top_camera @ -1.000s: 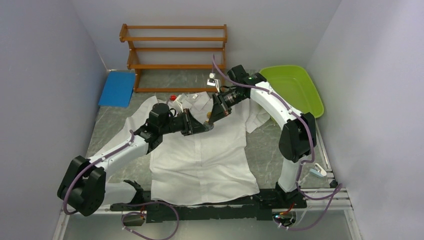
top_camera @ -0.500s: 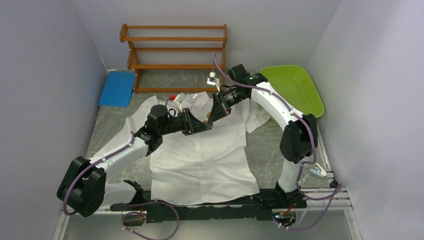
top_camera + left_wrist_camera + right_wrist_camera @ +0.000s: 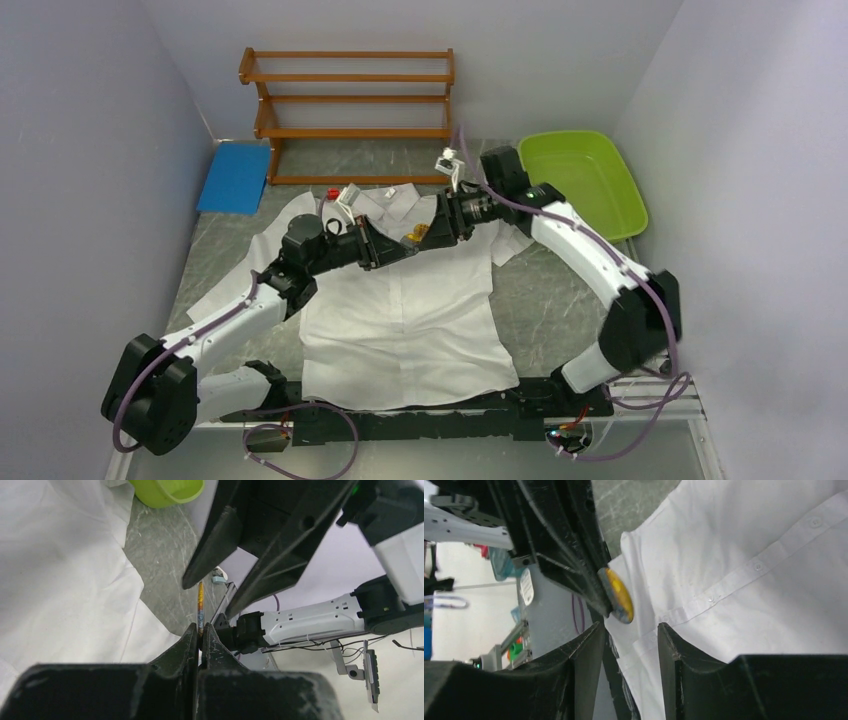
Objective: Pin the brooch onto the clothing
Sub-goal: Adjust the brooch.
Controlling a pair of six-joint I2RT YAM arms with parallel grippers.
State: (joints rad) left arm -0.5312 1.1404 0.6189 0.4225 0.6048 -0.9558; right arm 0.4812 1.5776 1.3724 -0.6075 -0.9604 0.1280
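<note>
Left wrist view: your left gripper (image 3: 200,636) has its fingertips pressed together on the lower edge of the brooch (image 3: 200,605). You see the brooch edge-on, a thin orange sliver standing up from the pinch.

Right wrist view: your right gripper (image 3: 630,626) has its jaws parted and holds nothing. The brooch's yellow-orange oval face sits just beyond the gap, clear of both fingers. You cannot tell whether it touches the fabric.

Top view: both grippers meet over the upper chest of the white shirt (image 3: 400,320), just below the collar. The shirt lies flat, front up, on the grey table (image 3: 540,300), collar away from the arm bases. Green tub (image 3: 590,170) far right. Wooden rack (image 3: 350,100) at the back.
</note>
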